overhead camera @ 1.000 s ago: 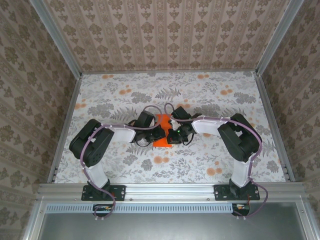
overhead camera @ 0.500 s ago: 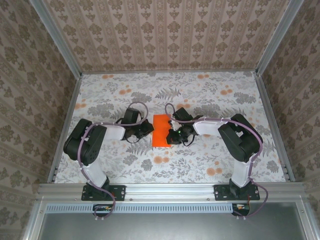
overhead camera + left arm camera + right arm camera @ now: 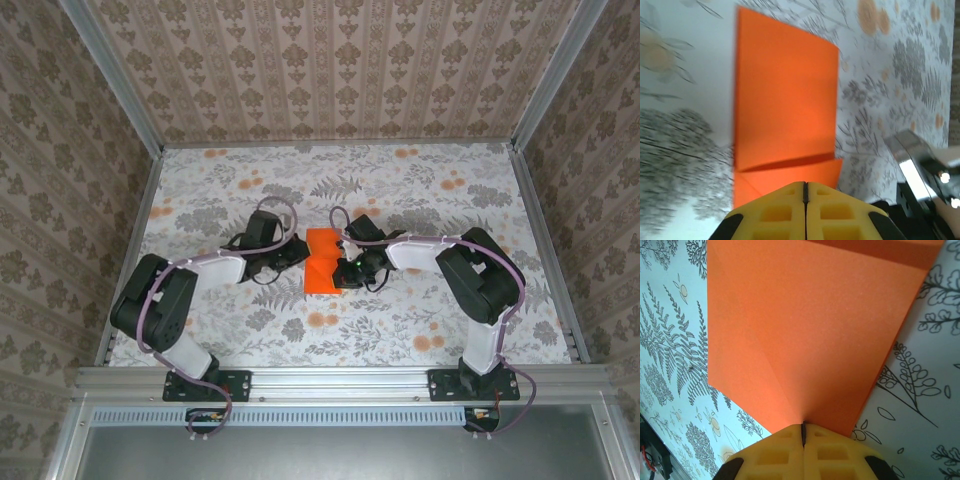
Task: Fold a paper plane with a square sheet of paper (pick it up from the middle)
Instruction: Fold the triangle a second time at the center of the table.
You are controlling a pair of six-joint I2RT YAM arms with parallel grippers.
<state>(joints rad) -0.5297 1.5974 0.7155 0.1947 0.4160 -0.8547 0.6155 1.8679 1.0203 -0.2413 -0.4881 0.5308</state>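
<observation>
The square sheet of paper (image 3: 320, 262) is bright orange and lies mid-table as a folded upright rectangle with a kink across its middle. In the left wrist view the sheet of paper (image 3: 785, 100) shows a raised flap with a shadowed crease. My left gripper (image 3: 302, 254) is at its left edge, jaws shut, and the left gripper's (image 3: 805, 184) tips sit over the lower flap. My right gripper (image 3: 343, 270) is at the right edge. In the right wrist view the paper (image 3: 805, 330) puckers into the closed jaws of the right gripper (image 3: 803, 424), shut on it.
The floral tablecloth (image 3: 420, 200) is bounded by metal rails (image 3: 540, 240) and patterned walls on three sides. In the left wrist view, part of the right arm (image 3: 915, 160) stands just beyond the paper.
The left gripper drew back left off the paper, rising at its left edge. The paper now shows a kink. The right gripper stayed put.
</observation>
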